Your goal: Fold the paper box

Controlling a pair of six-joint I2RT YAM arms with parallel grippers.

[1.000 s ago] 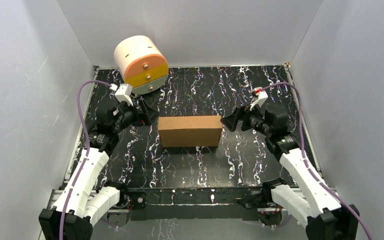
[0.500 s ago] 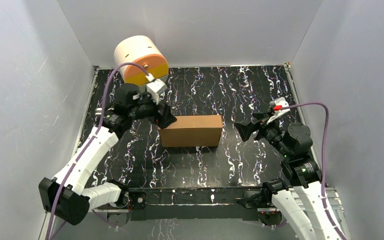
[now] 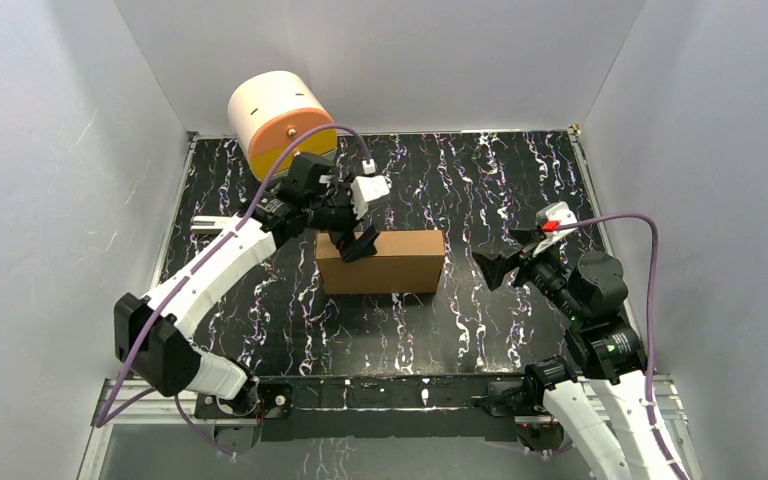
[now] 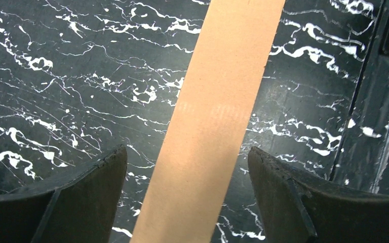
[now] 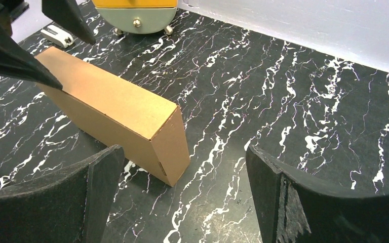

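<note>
Left wrist, left jaws apart above paper box point(image 4: 218, 101), right wrist, right jaws apart, cabinet point(image 5: 134, 12) visible

Tabletop point(image 3: 520, 180) was black, marble-patterned with white veins, faintly glossy. Plain pale grey panels closed three sides: back wall point(image 3: 400, 60), left wall point(image 3: 50, 200), right wall point(image 3: 720, 180). A cream cylindrical cabinet point(image 3: 265, 108) stood in the far left corner, its drawer fronts orange and yellow. A metal frame point(image 3: 400, 395) ran along the near edge. Light was even, shadows soft.

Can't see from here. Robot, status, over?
Left gripper open above brown cardboard box. Right gripper open, beside it, apart. Cream round cabinet behind, clear of box.
</note>
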